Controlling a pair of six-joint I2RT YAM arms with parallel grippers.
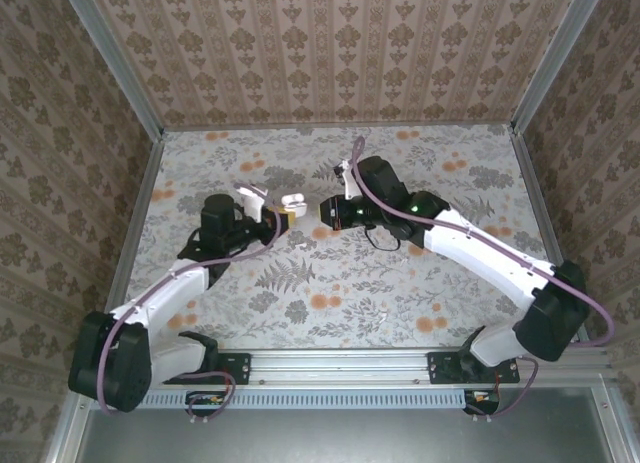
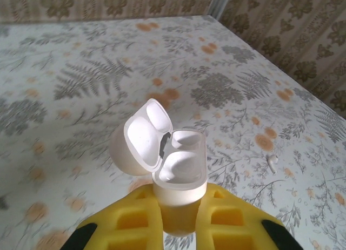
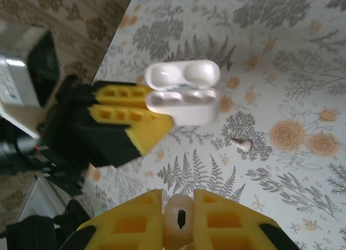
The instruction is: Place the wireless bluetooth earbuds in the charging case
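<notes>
The charging case [image 2: 181,171] is a glossy white case with its lid [image 2: 141,139] swung open. It stands upright between the yellow fingers of my left gripper [image 2: 181,217], which is shut on its lower body. Both wells look empty. From above, the case [image 1: 292,199] hangs over the table's middle. My right gripper [image 3: 178,209] faces it from a short way off, shut on one of the wireless bluetooth earbuds [image 3: 179,220], whose dark slot shows. A second earbud [image 3: 241,145] lies on the table beside the case [image 3: 184,99]; this earbud [image 2: 272,162] is right of the case.
The floral table [image 1: 330,303] is walled by patterned panels on three sides, with a metal rail at the near edge. The left arm's black wrist and yellow fingers [image 3: 121,120] sit close in front of the right gripper [image 1: 327,211].
</notes>
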